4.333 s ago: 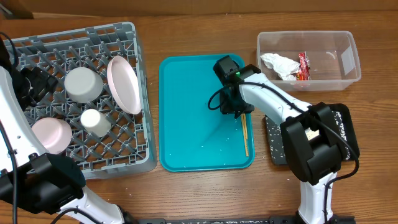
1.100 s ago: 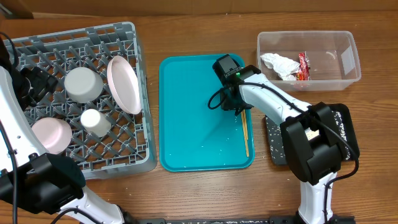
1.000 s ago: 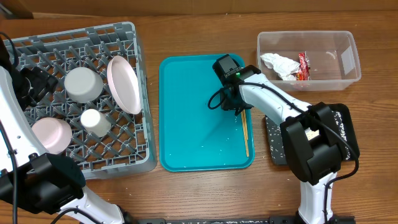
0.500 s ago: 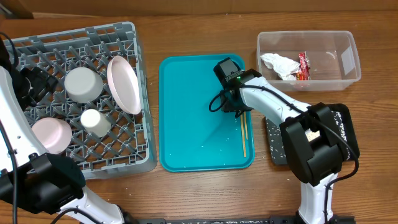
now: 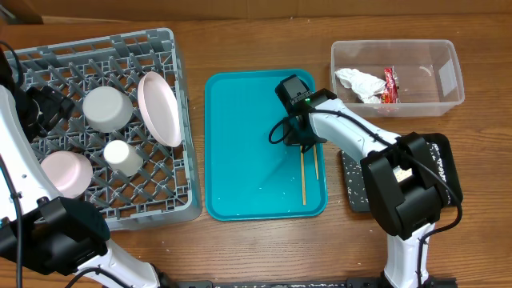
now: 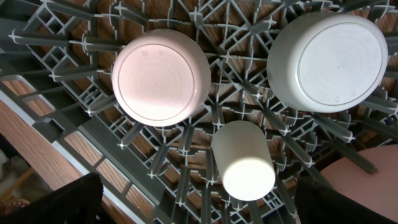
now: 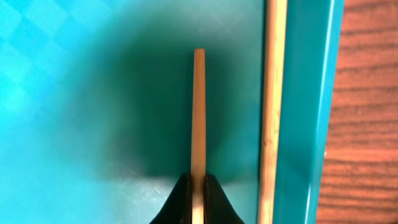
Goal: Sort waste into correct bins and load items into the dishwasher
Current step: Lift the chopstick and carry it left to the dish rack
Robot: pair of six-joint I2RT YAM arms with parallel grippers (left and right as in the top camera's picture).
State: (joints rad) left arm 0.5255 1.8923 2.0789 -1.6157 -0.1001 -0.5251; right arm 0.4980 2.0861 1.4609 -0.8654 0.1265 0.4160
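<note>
My right gripper (image 5: 304,144) (image 7: 198,190) is shut on one wooden chopstick (image 5: 303,178) (image 7: 198,112) over the right side of the teal tray (image 5: 240,160). The second chopstick (image 5: 315,164) (image 7: 272,106) lies flat along the tray's right rim. The grey dish rack (image 5: 48,56) holds the pink plate (image 5: 158,108) on edge, a grey-white bowl (image 5: 107,109) (image 6: 331,59), a pink bowl (image 5: 66,173) (image 6: 160,76) and a white cup (image 5: 122,157) (image 6: 244,162), all upside down. My left gripper's dark fingers (image 6: 199,205) hang wide apart over the rack, empty. The clear tub (image 5: 448,80) holds the napkin (image 5: 358,82) and red wrapper (image 5: 390,85).
The black tray (image 5: 352,180) lies under my right arm, speckled with pale crumbs. A few crumbs dot the teal tray's floor. Bare wooden table surrounds the rack, tray and tub.
My right gripper closed on one chopstick and drew it left, away from the other one, which stays along the tray's rim. The left arm has not moved.
</note>
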